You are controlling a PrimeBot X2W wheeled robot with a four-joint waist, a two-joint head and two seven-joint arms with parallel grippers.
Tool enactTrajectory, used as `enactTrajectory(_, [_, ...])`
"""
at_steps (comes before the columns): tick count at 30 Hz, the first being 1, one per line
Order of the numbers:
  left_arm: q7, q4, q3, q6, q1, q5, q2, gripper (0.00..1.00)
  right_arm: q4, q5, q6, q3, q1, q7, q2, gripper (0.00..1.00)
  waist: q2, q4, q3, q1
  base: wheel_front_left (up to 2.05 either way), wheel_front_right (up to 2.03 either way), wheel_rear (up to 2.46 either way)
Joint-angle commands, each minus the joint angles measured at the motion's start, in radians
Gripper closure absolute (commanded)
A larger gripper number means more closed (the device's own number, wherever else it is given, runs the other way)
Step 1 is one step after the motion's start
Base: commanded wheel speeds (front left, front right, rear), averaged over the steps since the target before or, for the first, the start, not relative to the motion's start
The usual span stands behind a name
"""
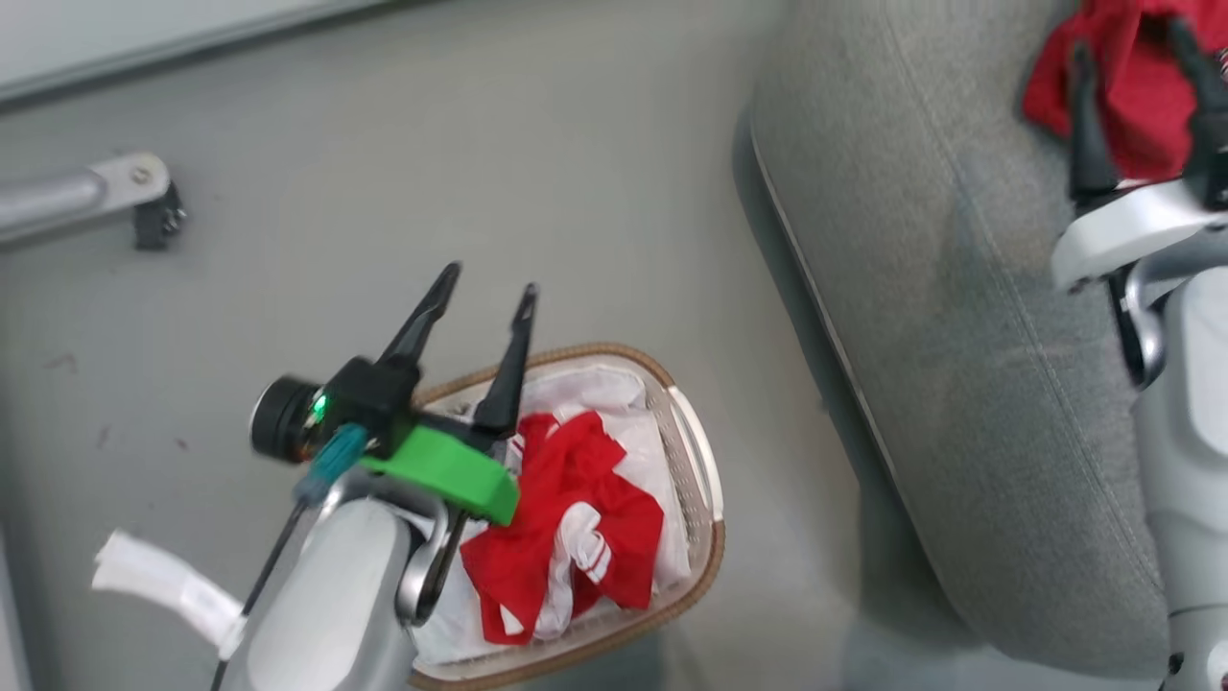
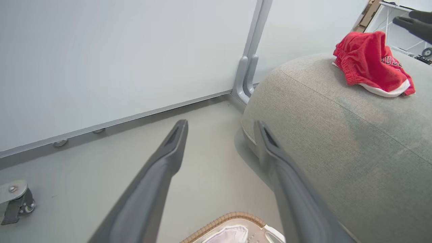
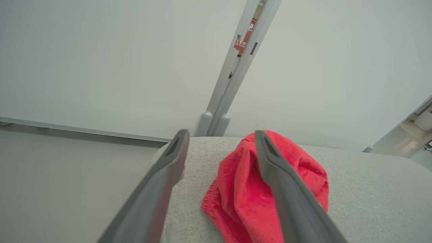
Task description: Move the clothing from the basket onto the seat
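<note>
the basket (image 1: 705, 480) holds red clothing (image 1: 566, 480) on its liner (image 1: 595, 389); left gripper (image 1: 489, 280) and right gripper (image 1: 1129, 38) gape wide, empty.

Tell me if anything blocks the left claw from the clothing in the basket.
Nothing visible: the open left claw hangs over the basket's edge, where the clothing lies uncovered on the liner.

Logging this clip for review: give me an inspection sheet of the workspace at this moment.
Surface: grey floor, lightly scuffed.
Job's things: red shorts on the grey seat; red-and-white garment in the basket, on its white liner.
Clutter: nothing seen.
Tools: left tool open, over the basket's rim; right tool open, over the red shorts.
Cables: thin dark cable along the left forearm.
Surroundings: white wall panel, metal post, caster.
</note>
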Motion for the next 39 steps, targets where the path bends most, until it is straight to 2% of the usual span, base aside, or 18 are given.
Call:
enactTrajectory(1, [-0.001,-0.008,0.032,0.006,0.040,-0.006,-0.008,0.00,0.005,0.012,-0.001,0.015,0.032,-0.005,0.006,0.00,0.0000,0.067,-0.131,0.0000,0.00,0.00,0.00])
enactTrajectory(11, [-0.001,-0.015,0.229,0.010,0.204,0.018,-0.038,0.00,-0.040,0.089,-0.001,0.058,0.169,-0.005,0.112,0.00,0.0000,0.141,-0.263,0.0000,0.00,0.00,0.00])
enactTrajectory(19, [-0.001,-0.004,0.338,0.010,0.294,0.028,-0.050,0.00,-0.093,0.124,-0.001,0.092,0.328,-0.005,0.150,0.00,0.0000,0.171,-0.330,0.0000,0.00,0.00,0.00])
enactTrajectory(25, [-0.001,0.003,0.366,0.004,0.354,0.027,-0.056,0.00,-0.110,0.202,-0.001,0.142,0.438,-0.005,0.149,0.00,0.0000,0.183,-0.371,0.0000,0.00,0.00,0.00])
enactTrajectory(39, [-0.001,0.010,0.366,0.017,0.424,-0.011,-0.057,0.00,-0.146,0.227,-0.001,0.145,0.552,-0.005,0.149,0.00,0.0000,0.175,-0.418,0.0000,0.00,0.00,0.00])
